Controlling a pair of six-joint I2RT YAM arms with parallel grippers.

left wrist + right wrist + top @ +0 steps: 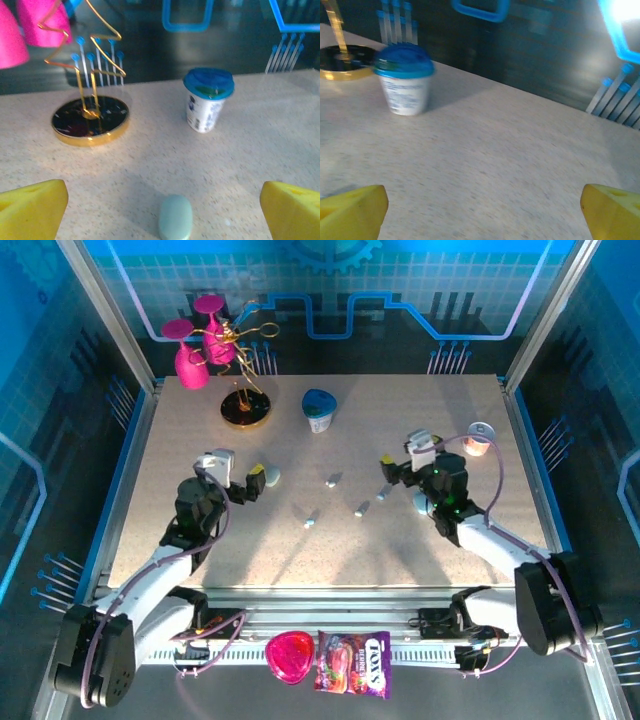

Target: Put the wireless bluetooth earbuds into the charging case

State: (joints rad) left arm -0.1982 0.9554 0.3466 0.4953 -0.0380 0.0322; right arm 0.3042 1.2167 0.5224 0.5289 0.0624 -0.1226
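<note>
The pale-blue charging case [175, 217] is seen lying flat on the table [200, 430], centred between the wide-open pads of the left gripper [252, 483], and four earbuds [331, 481] are scattered loose toward its 3 o'clock, none yet seated. The right gripper [390, 472] is likewise held fully open and empty, with the nearest earbud [383, 493] just at its 6 o'clock. The case is probably best steadied squarely across its narrow sides first, so that it is not pushed away when an earbud is lowered in.
</note>
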